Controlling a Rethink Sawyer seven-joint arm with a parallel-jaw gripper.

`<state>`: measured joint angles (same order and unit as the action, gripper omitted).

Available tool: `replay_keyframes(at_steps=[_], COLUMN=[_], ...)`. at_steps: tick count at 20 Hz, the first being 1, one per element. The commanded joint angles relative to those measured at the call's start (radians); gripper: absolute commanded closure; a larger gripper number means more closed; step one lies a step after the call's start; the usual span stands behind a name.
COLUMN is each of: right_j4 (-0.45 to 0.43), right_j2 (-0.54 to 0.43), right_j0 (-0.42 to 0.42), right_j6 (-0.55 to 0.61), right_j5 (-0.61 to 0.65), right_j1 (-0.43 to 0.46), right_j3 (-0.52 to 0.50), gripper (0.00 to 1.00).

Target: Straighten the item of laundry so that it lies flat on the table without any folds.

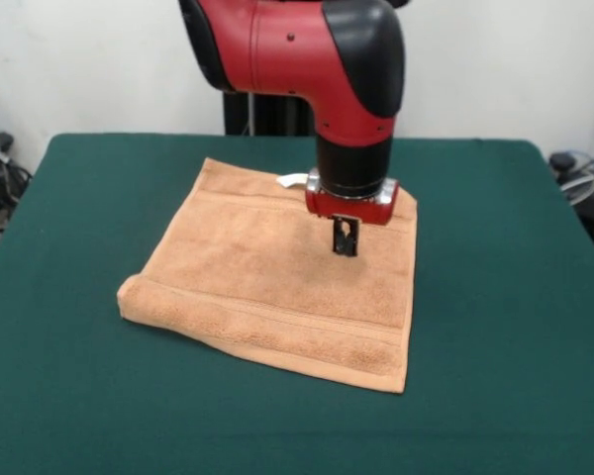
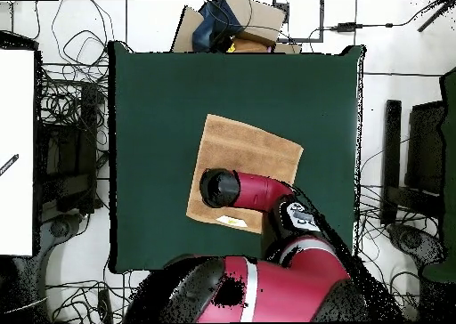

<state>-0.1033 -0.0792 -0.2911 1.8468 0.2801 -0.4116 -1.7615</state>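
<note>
- The item of laundry (image 1: 267,282) is a tan terry towel, roughly square, with a looped nap and woven border bands running across it near two opposite edges.
- It lies near the middle of the worktop (image 1: 515,327), mostly spread; the near-left corner in the front view is rolled over into a thick, rounded fold.
- A small white tag (image 1: 293,180) sticks out from the far edge; no writing on it can be read.
- The worktop has a dark green, felt-like matte top, rectangular, far larger than the towel.
- The pincer (image 1: 346,237), dark and narrow below a red collar on the arm (image 1: 307,49), hangs over the towel's far-right part; it is clenched.
</note>
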Motion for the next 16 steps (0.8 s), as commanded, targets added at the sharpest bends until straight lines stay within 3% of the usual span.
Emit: replay_keyframes(at_steps=[1,9,16], right_j4=[-0.009,0.025,0.067], right_j2=[0.028,0.028,0.025], right_j0=[0.019,0.06,0.079], right_j6=[0.142,0.172,0.205], right_j5=[-0.127,-0.098,-0.074], right_j1=[0.189,0.202,0.14], right_j3=[0.108,0.092,0.025], gripper=[1.0,1.0,1.0])
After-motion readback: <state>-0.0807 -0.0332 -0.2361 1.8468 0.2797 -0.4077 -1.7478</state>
